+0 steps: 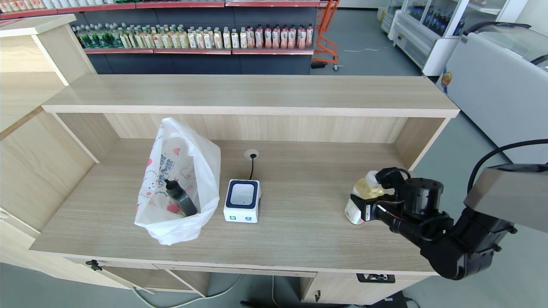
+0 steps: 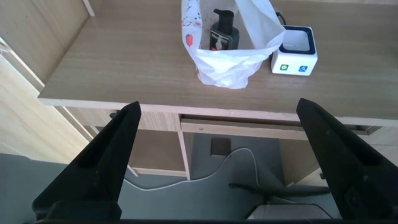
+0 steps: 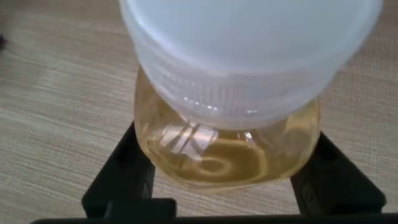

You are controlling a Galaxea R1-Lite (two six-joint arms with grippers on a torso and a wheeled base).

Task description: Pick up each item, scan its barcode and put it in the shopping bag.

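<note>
Amber liquid under a wide white cap is what my right wrist view gives me: the bottle (image 3: 227, 143) sits between my dark fingers (image 3: 121, 183), one pressed against each side, with wood grain behind it. The head view adds the place: my right gripper (image 1: 367, 202) has hold of this bottle (image 1: 364, 192) near the right edge of the counter (image 1: 299, 231); I cannot tell whether its base touches the wood. The head view also shows the white scanner (image 1: 242, 200) at the middle of the surface and, just beside it toward the left edge, the shopping bag (image 1: 205, 171) with a dark bottle (image 1: 180, 199) inside. My left gripper (image 2: 219, 106) shows in its own wrist view, fingers spread wide and holding nothing, hanging off the counter's front edge (image 2: 124, 68), with the bag (image 2: 230, 62), the dark bottle (image 2: 222, 34) and the scanner (image 2: 296, 51) farther off.
</note>
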